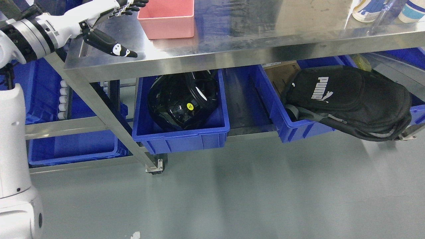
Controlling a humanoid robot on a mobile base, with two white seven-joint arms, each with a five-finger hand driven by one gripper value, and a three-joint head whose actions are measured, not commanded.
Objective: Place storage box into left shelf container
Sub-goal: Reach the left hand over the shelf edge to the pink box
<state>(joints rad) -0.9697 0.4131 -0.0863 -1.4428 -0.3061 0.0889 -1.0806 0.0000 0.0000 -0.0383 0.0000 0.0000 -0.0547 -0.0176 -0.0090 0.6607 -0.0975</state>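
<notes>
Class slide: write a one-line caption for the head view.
Left hand open beside the pink storage box on the steel cart.

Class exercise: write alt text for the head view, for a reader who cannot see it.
The robot's left hand reaches, fingers spread, toward an empty pink storage box on a steel table, not holding it. On the shelf beneath, one blue bin holds a black helmet, and another blue bin holds a black backpack.

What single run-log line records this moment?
left hand: open, beside pink storage box | box: on steel table | right hand: unseen
</notes>
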